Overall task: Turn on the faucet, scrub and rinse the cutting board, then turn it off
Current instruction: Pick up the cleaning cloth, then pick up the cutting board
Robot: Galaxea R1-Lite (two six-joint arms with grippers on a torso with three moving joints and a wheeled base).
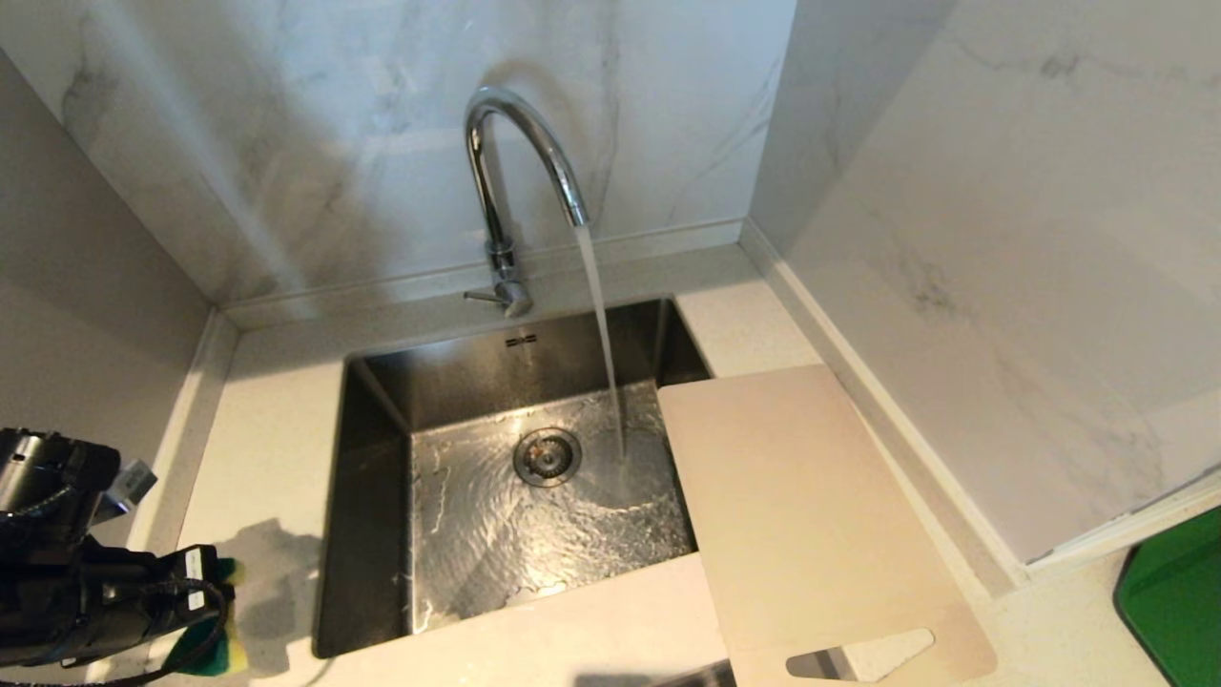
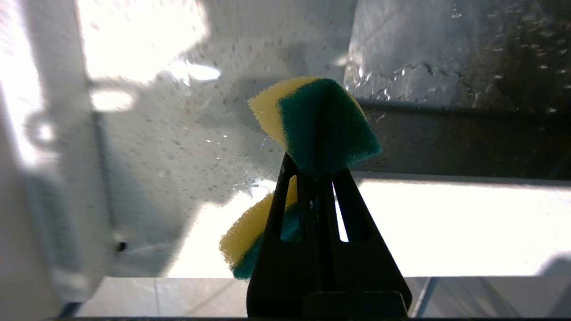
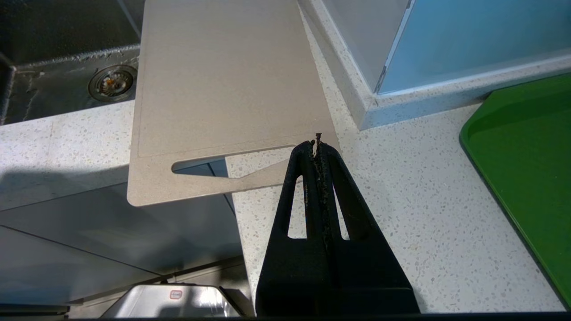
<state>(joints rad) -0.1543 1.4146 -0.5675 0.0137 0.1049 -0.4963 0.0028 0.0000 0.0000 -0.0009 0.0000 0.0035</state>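
Cutting board R of sink

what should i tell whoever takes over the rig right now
Left gripper: shut on the sponge, low at the left, over the counter beside the sink.
Right gripper: shut, empty, near the cutting board's handle end.
Faucet: on, water running into the sink.
Cutting board: on the counter right of the sink, one corner over the basin, outside the stream.
Done: faucet on.
Left: scrub, rinse, faucet off.
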